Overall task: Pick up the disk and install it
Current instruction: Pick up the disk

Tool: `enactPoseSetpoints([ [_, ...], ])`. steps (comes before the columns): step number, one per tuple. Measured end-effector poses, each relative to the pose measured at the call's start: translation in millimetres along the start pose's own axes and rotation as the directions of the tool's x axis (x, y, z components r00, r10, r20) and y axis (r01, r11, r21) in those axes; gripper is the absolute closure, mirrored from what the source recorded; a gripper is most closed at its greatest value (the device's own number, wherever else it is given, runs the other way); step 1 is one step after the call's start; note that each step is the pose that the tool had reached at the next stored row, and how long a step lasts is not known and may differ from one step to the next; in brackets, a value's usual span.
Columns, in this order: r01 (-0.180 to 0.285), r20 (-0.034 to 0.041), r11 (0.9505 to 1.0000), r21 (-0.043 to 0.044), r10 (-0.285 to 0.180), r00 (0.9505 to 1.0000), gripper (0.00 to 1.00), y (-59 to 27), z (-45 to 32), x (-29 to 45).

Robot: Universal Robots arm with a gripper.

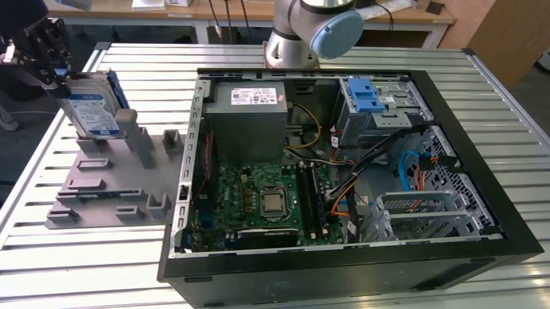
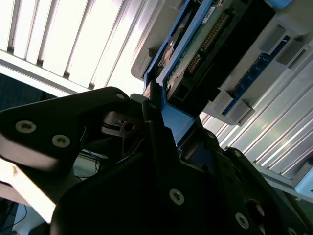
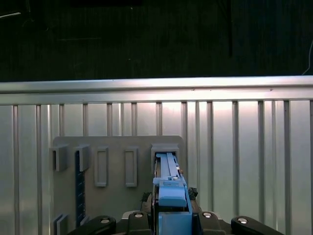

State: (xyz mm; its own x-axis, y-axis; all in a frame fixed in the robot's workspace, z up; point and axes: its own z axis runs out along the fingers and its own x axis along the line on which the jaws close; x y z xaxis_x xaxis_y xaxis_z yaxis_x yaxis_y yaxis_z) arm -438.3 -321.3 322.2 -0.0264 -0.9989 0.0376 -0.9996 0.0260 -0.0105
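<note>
The disk (image 1: 93,106), silver with a white-and-blue label in a blue carrier frame, stands on edge at the far end of the grey slotted stand (image 1: 112,190), at the exterior view's left. My gripper (image 1: 62,80) is at the disk's upper edge and is shut on the blue frame. In the second wrist view a dark finger (image 2: 155,122) presses against the blue frame, beside the disk's (image 2: 215,39) green circuit-board side. The first wrist view looks along the disk's blue edge (image 3: 171,188), which is held between the jaws over the stand (image 3: 117,166).
An open computer case (image 1: 481,193) lies on the slatted aluminium table (image 1: 51,270), to the right of the stand in the exterior view. Inside it are a motherboard (image 1: 257,193), a power supply (image 1: 249,103), cables and a drive bay with a blue carrier (image 1: 368,100). The arm's base (image 1: 297,38) stands behind the case.
</note>
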Motion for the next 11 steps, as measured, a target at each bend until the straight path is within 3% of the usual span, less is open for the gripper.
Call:
enactPoseSetpoints([
  [11, 0.000, 0.0000, 1.0000, 0.0000, 0.000, 1.0000, 0.64, -0.1, -14.0, 0.5],
])
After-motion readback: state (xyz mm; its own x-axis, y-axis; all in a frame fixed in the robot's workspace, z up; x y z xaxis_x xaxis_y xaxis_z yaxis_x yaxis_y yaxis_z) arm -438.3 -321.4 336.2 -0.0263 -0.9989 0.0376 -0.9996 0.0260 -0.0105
